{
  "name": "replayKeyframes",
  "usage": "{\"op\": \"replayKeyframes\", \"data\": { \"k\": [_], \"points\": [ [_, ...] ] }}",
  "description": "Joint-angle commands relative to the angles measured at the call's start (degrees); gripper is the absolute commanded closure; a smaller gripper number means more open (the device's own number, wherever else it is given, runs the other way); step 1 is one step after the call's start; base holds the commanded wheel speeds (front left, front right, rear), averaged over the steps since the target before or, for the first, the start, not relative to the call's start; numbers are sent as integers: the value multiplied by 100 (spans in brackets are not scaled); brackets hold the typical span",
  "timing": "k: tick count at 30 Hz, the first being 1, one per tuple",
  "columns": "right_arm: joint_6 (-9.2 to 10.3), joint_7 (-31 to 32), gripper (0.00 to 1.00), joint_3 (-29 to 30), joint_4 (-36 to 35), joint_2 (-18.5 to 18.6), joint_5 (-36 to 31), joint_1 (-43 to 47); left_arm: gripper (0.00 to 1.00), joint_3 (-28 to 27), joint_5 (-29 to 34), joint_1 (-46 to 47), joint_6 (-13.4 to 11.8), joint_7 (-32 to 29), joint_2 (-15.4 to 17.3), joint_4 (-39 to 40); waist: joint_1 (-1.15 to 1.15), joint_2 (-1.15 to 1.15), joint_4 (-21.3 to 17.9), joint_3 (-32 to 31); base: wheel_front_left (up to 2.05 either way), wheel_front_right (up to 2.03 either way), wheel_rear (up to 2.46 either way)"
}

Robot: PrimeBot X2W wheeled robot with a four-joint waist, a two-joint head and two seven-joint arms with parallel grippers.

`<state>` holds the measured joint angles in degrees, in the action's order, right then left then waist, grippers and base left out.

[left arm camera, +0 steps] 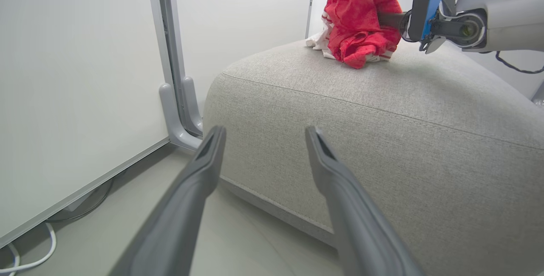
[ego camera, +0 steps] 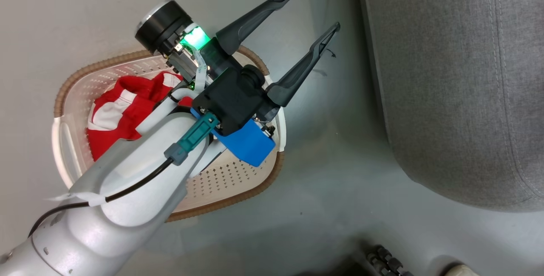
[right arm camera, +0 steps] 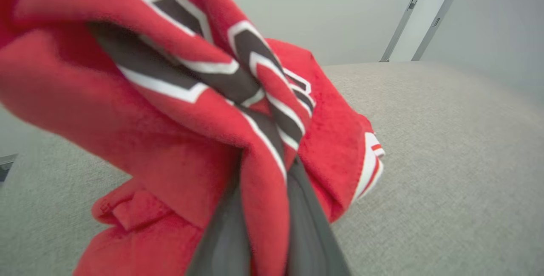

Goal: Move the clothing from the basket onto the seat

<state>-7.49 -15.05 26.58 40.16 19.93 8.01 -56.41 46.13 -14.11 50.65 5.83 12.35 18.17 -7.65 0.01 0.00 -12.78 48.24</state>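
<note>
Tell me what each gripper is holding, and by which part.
The right gripper is shut on a red jersey, pinching a bunched fold of its lettered fabric. The left gripper is open and holds nothing.

Thin red cloth jersey (right arm camera: 170, 161), matt woven grey seat (left arm camera: 382, 140), perforated plastic basket (ego camera: 229, 178)

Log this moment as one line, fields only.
left claw: open, empty | right claw: shut on held jersey, over seat | basket: other jersey inside
</note>
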Motion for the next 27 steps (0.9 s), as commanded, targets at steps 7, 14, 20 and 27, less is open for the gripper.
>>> {"op": "replayKeyframes", "data": {
  "k": [7,14,20,27],
  "points": [
    [-1,-20,0,-337,-52,78,86,467,0,-30,-97,-103,-83,187,-88,-152,-1,0,47,-417,0,0,0],
    [-1,-20,0,-638,-719,-36,59,1432,0,-148,-211,-421,-163,282,-211,-348,-1,0,127,-1122,0,0,0],
    [-2,-19,0,-947,-1609,-230,-3,2235,0,-529,-339,-953,-264,289,-306,-272,-1,0,243,-1834,0,0,0],
    [-1,-20,0,-1494,-2620,-548,-77,3030,0,-1330,-429,-1873,-394,290,-417,-212,-1,0,546,-2656,0,0,0]
  ]
}}
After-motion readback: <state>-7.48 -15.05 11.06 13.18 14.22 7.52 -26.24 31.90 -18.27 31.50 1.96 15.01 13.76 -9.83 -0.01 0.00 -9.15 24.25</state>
